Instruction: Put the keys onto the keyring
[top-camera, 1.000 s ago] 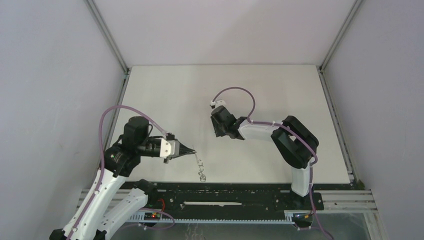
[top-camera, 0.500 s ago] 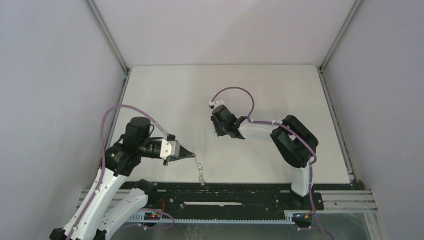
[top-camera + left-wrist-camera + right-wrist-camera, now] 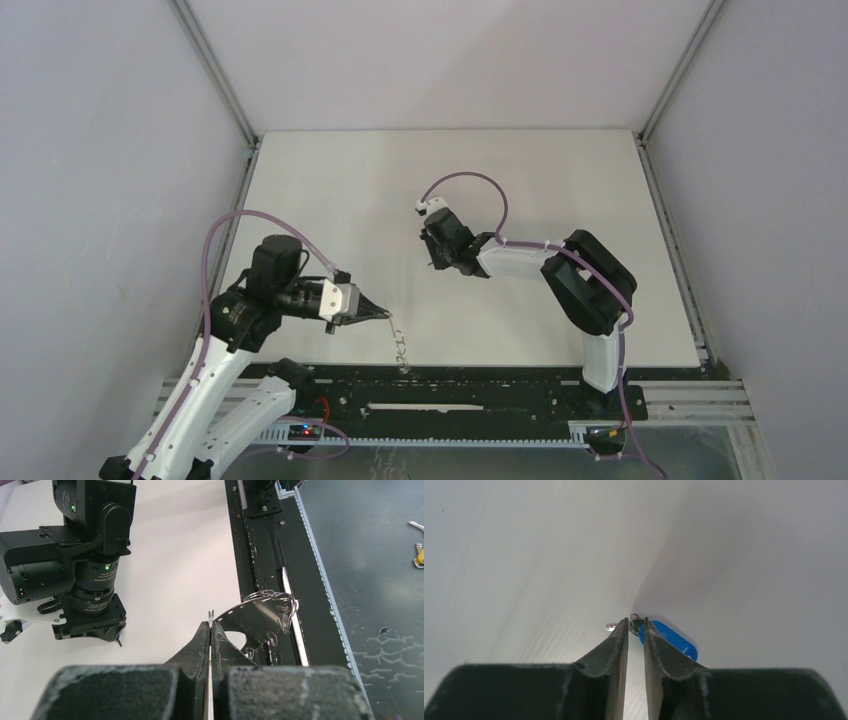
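Picking the blue key (image 3: 672, 639) off the table (image 3: 524, 555) seems the step: right gripper (image 3: 636, 624) narrow around its loop, grip unclear; left gripper (image 3: 210, 627) clamps the keyring (image 3: 267, 611), hanging past its tips; next needs a firm pinch, then lift.

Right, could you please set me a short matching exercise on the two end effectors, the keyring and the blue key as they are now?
Things:
1. left end effector
2. right end effector
3. keyring
4. blue key

States:
A. lying flat on the white table
B. dangling in the air, held at one spot on its rim
C. shut on thin wire
D. tips narrowly apart, either side of a small ring

Pairs: 1-C, 2-D, 3-B, 4-A.
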